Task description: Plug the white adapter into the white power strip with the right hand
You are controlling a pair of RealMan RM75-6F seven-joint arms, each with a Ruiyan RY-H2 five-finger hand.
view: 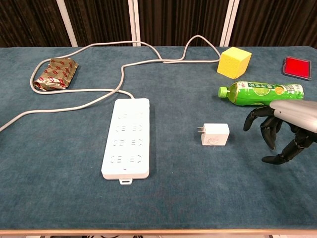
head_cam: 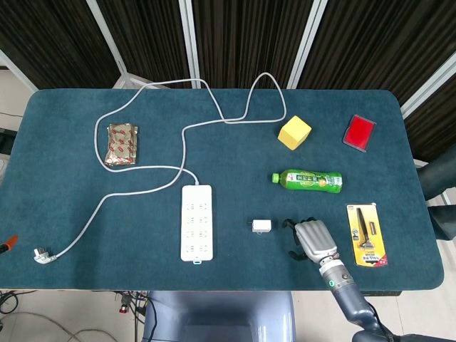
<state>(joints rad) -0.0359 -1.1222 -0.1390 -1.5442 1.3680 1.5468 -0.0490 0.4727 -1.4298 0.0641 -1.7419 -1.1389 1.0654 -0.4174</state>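
White adapter (head_cam: pixel 261 226) lies flat on blue table (head_cam: pixel 64 206), prongs toward white power strip (head_cam: pixel 197 222), well apart from it; right hand (head_cam: pixel 311 241) just right of adapter, not touching, fingers spread and curled downward, holding nothing; green bottle (head_cam: pixel 308 180) lies behind the hand.
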